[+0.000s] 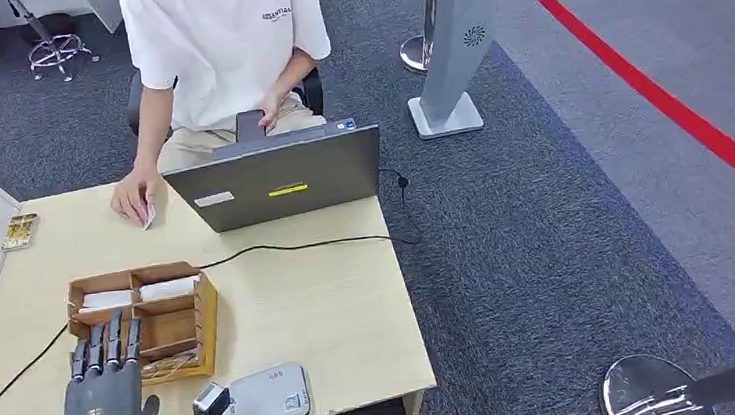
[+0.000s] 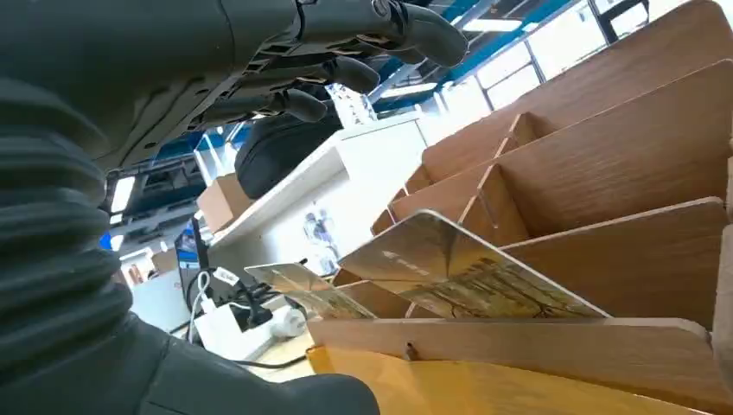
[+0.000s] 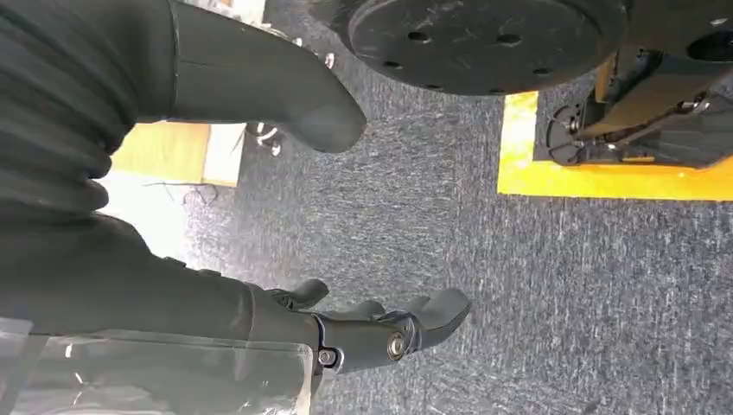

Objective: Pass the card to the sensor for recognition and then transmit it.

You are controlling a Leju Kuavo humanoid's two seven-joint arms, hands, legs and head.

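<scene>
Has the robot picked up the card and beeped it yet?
Not yet. The left hand is open just in front of the wooden box, holding nothing, and a card lies in the box's near slot. The right hand hangs open over the carpet. Nothing looks done. Still to do: grab a card, hold it to the grey sensor, then pass it on.

Bare tabletop (image 1: pixel 312 303) between wooden organizer (image 1: pixel 143 322) and laptop (image 1: pixel 275 175), crossed by 1 cable (image 1: pixel 277 247), seemingly flat.
</scene>
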